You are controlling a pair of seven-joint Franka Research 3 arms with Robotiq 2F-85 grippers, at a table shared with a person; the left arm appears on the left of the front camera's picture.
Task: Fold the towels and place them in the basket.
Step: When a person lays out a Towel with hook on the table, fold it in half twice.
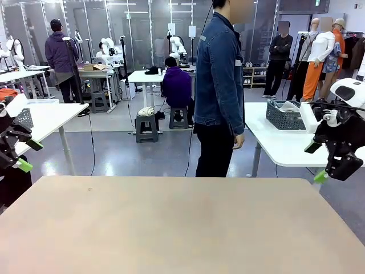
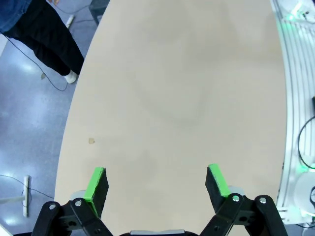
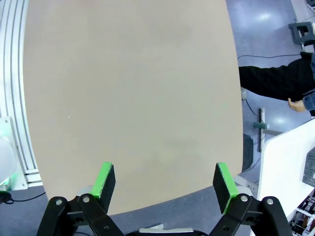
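Observation:
My left gripper (image 1: 28,155) hangs open at the table's left edge, and nothing lies between its green pads (image 2: 97,183) above the bare tan table (image 2: 177,98). Off the right edge, my right gripper (image 1: 316,161) is also open and empty, its fingers (image 3: 222,181) spread over the tabletop (image 3: 133,88). A dark grey wire-mesh basket (image 1: 285,117) stands on a white side table behind and to the right. Pale cloth shows over its rim; I cannot tell whether it is the towels.
A person in a denim jacket (image 1: 219,91) stands at the far edge of the tan table (image 1: 171,222), side-on, one hand (image 3: 295,104) hanging down. The white side table (image 1: 282,145) sits just beyond the right arm.

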